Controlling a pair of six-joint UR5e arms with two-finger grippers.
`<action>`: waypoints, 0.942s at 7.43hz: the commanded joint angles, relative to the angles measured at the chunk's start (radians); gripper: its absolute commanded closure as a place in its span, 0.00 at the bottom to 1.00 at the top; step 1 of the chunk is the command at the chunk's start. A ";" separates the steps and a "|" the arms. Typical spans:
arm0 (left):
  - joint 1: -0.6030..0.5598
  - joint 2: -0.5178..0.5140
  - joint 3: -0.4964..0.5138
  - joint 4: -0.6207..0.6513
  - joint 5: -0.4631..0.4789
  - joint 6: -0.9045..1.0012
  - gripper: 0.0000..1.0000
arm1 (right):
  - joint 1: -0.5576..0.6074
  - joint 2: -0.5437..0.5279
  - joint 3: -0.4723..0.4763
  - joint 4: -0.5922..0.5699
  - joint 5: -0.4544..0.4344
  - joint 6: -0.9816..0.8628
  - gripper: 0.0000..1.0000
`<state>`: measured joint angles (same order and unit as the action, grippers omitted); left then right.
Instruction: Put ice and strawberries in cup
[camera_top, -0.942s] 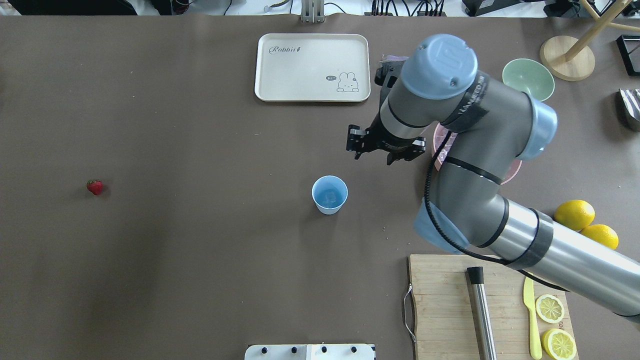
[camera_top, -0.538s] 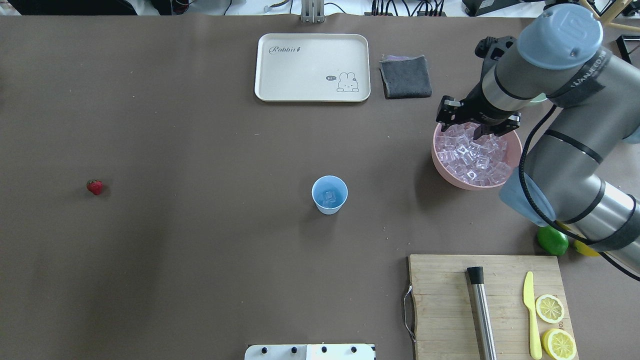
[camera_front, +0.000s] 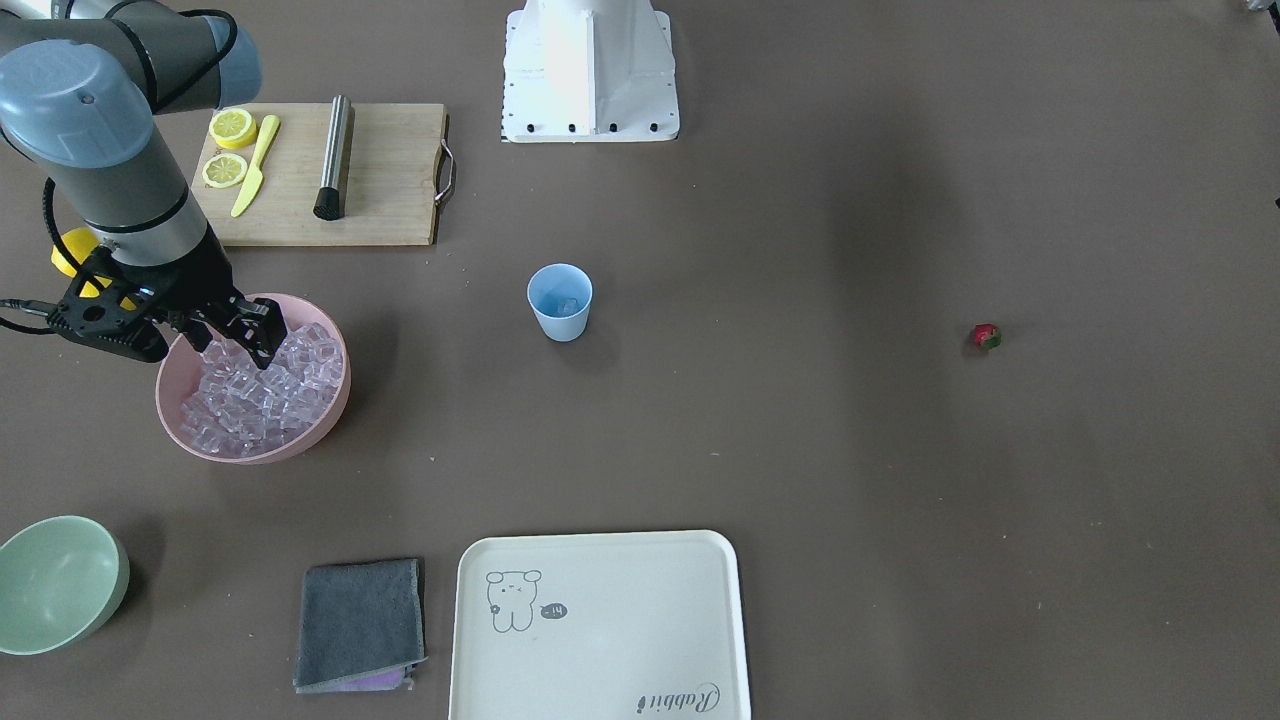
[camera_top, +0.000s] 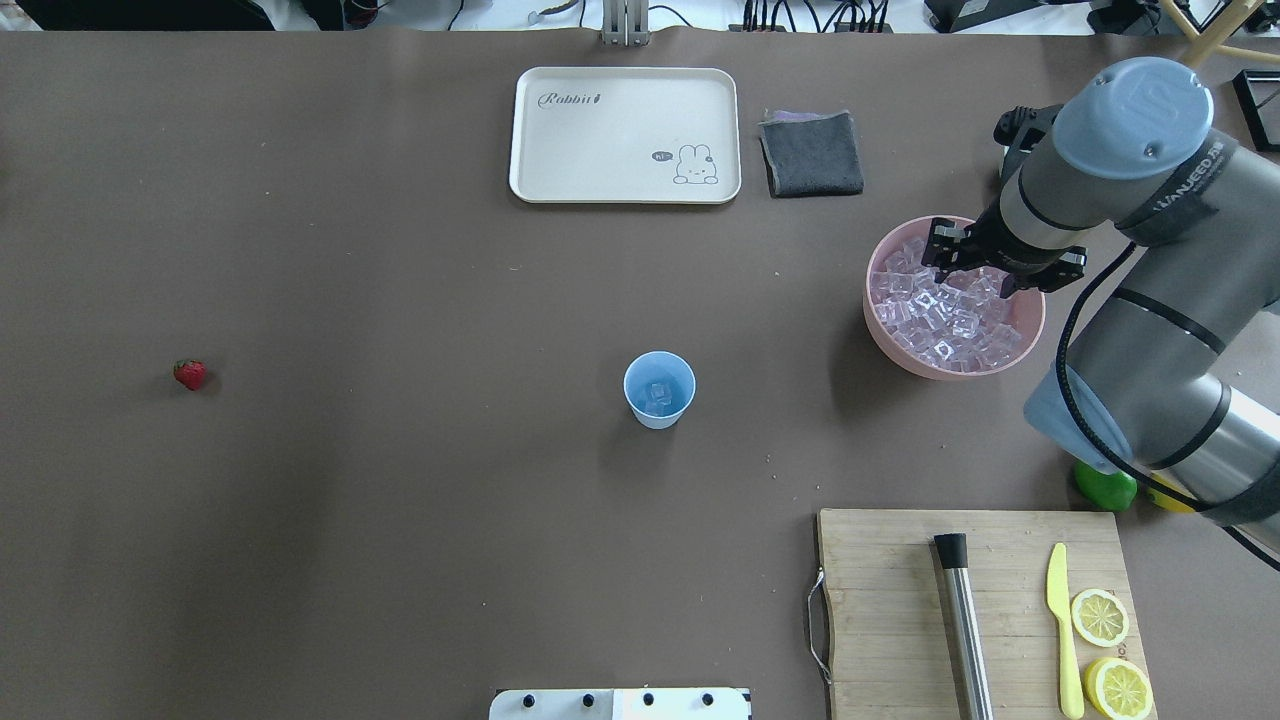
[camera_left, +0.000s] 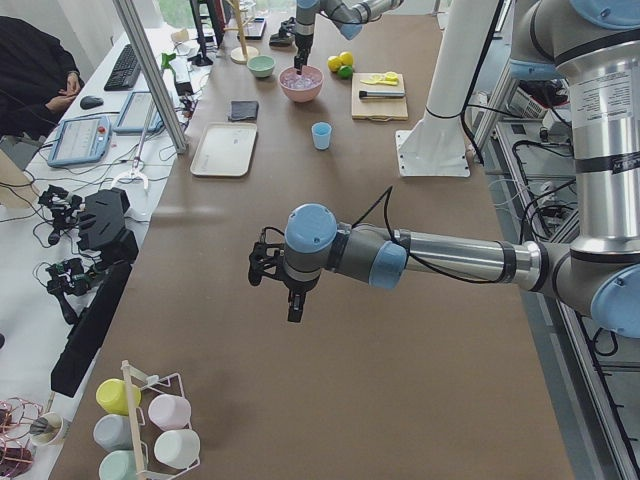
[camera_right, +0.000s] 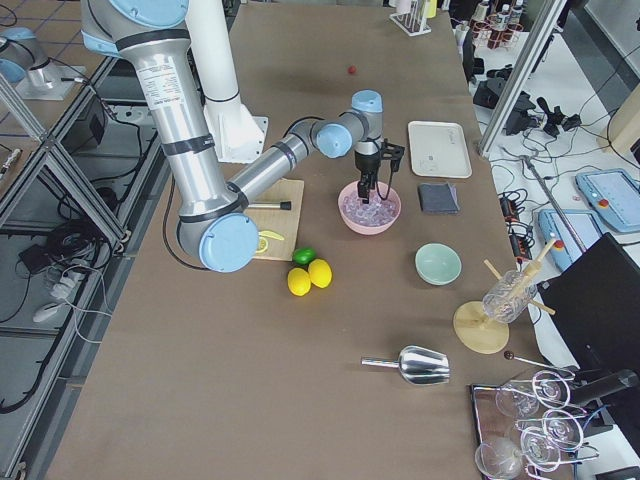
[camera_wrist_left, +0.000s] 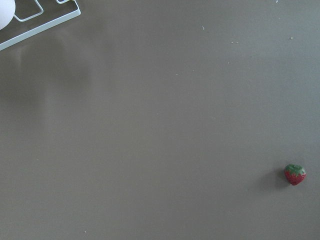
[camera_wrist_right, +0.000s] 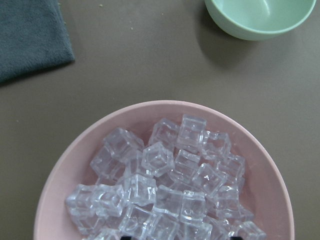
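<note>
The light-blue cup (camera_top: 659, 390) stands upright mid-table with one ice cube in it; it also shows in the front view (camera_front: 559, 302). Many ice cubes (camera_top: 940, 315) fill the pink bowl (camera_top: 878, 330), seen close in the right wrist view (camera_wrist_right: 165, 190). My right gripper (camera_top: 975, 283) is open, fingers down above the ice at the bowl's far side (camera_front: 240, 340). The strawberry (camera_top: 189, 374) lies alone far to the left and shows in the left wrist view (camera_wrist_left: 295, 174). My left gripper (camera_left: 295, 305) hangs above bare table; it is open.
A white rabbit tray (camera_top: 625, 135) and a grey cloth (camera_top: 810, 153) lie at the far side. A cutting board (camera_top: 890, 620) holds a muddler, a knife and lemon slices. A lime (camera_top: 1105, 485) sits by the right arm. A pale-green bowl (camera_front: 55, 585) stands beyond the pink bowl.
My right arm has swung from beside the cup to the right, over the pink bowl, and holds its open fingers above the ice. The cup and strawberry have not moved.
</note>
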<state>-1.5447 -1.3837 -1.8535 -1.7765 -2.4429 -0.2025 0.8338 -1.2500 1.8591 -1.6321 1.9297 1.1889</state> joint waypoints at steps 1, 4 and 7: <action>-0.002 0.000 -0.003 0.000 0.001 0.000 0.02 | -0.056 0.004 -0.029 0.004 -0.029 -0.005 0.29; -0.002 0.000 -0.003 0.000 0.001 0.000 0.02 | -0.056 -0.014 -0.052 0.005 -0.018 -0.061 0.34; -0.003 0.000 -0.004 0.000 0.001 0.000 0.02 | -0.058 -0.005 -0.072 0.006 -0.023 -0.066 0.45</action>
<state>-1.5468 -1.3837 -1.8566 -1.7763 -2.4421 -0.2025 0.7767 -1.2556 1.7938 -1.6265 1.9079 1.1252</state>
